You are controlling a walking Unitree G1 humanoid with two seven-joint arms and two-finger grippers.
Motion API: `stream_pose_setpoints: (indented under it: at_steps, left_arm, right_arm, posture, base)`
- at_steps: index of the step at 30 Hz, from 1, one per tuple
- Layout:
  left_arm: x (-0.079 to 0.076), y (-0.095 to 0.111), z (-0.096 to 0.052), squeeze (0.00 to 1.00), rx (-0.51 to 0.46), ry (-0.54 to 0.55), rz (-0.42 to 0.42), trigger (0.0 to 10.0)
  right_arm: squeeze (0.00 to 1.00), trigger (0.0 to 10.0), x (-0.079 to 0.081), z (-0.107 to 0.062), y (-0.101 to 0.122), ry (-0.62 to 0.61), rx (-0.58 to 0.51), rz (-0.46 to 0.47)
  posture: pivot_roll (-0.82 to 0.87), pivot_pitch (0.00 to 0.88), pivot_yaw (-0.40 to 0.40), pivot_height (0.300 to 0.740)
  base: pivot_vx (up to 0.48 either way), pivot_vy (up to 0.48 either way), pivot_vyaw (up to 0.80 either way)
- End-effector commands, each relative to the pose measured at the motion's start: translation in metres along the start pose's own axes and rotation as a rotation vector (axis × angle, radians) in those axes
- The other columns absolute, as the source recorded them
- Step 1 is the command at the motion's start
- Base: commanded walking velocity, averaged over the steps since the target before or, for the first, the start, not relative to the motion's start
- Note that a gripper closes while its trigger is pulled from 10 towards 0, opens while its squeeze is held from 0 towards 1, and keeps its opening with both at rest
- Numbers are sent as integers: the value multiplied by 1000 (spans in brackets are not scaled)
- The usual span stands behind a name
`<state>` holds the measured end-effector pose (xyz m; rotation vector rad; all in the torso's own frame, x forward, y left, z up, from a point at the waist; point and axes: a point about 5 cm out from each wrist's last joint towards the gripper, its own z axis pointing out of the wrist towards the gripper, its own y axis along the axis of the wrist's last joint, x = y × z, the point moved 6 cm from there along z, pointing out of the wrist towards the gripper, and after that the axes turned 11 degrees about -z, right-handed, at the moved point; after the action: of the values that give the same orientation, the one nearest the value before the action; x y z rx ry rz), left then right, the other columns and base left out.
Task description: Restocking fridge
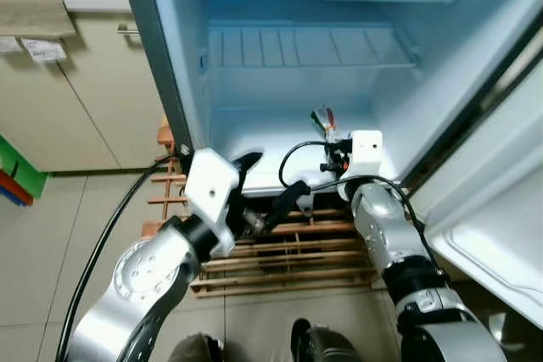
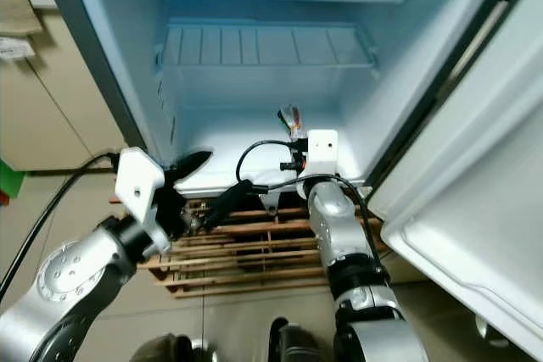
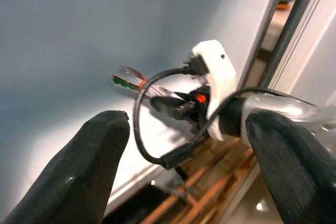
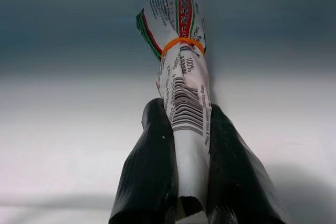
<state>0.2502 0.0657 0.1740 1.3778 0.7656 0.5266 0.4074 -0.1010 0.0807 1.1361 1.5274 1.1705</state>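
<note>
Right gripper (image 4: 190, 145) fingers clamp rolled printed plastic packet with orange rubber band (image 4: 182, 77) just above white fridge floor (image 1: 254, 137). Left gripper (image 3: 184, 145) spread, empty, at fridge mouth. Best: lower until packet rests flat, release, withdraw straight.

Cold, bluish-white light fills the open fridge (image 1: 280, 99), brightest on its floor at the centre of both head views, while the cabinets (image 1: 76, 108) at 9 o'clock sit in flat, duller room light. The head views bow outward at the edges, with the fridge walls leaning. In the left wrist view the fingers (image 3: 89, 166) at 6 o'clock are soft and out of focus; in the right wrist view the packet (image 4: 181, 77) is sharp, against a backdrop fading to dim grey at 12 o'clock
</note>
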Motion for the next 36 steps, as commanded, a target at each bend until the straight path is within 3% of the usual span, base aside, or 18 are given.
stream_pose_setpoints:
  at_steps: [1, 2, 7, 8, 10, 11, 20, 28, 30, 36]
  left_arm:
    - [-7, 4, -7, 0, -4, -19, -8, 10000]
    - [-9, 0, -15, 0, 16, -10, -25, 10000]
    - [-13, -1, -25, 0, 21, 13, -48, 10000]
    - [-14, 1, -27, 0, 14, 21, -52, 10000]
    - [-14, 1, -27, 0, 12, 23, -54, 10000]
    - [-14, 2, -27, 0, 10, 25, -57, 10000]
    - [-9, 4, -26, 0, 3, 47, -77, 10000]
    - [11, 4, -12, 0, -17, 86, -83, 10000]
    - [21, 2, -2, 0, -17, 101, -98, 10000]
    - [27, 2, 11, 0, -32, 100, -106, 10000]
  right_arm:
    - [0, 10000, -1, 3, 8, -14, -29, -28]
    - [0, 10000, 0, 6, 13, -24, -47, -43]
    - [0, 10000, -5, 11, 19, -69, -63, -50]
    - [627, 10000, -8, 12, 24, -98, -83, -50]
    - [627, 10000, -9, 12, 26, -109, -91, -50]
    - [1000, 10000, -10, 13, 29, -116, -99, -47]
    - [1000, 10000, -16, 15, 52, -157, -198, -33]
    - [1000, 10000, -10, 14, 78, -149, -309, -29]
    - [1000, 10000, -7, 14, 74, -122, -297, 16]
    - [1000, 10000, -8, 12, 55, -104, -241, 53]
  posture:
    - [74, 278, -49, 740]
    - [82, 288, -44, 740]
    - [100, 305, -41, 740]
    - [102, 307, -40, 740]
    - [102, 307, -40, 740]
    - [102, 308, -40, 740]
    - [92, 296, -41, 740]
    - [67, 220, -38, 740]
    - [43, 164, -35, 740]
    - [19, 125, -27, 740]
  base:
    - [0, 0, 0]
    - [0, 0, 0]
    - [0, 0, 0]
    - [0, 0, 0]
    - [0, 0, 0]
    - [0, 0, 0]
    - [0, 0, 0]
    - [0, 0, 0]
    - [0, 0, 0]
    - [0, 0, 0]
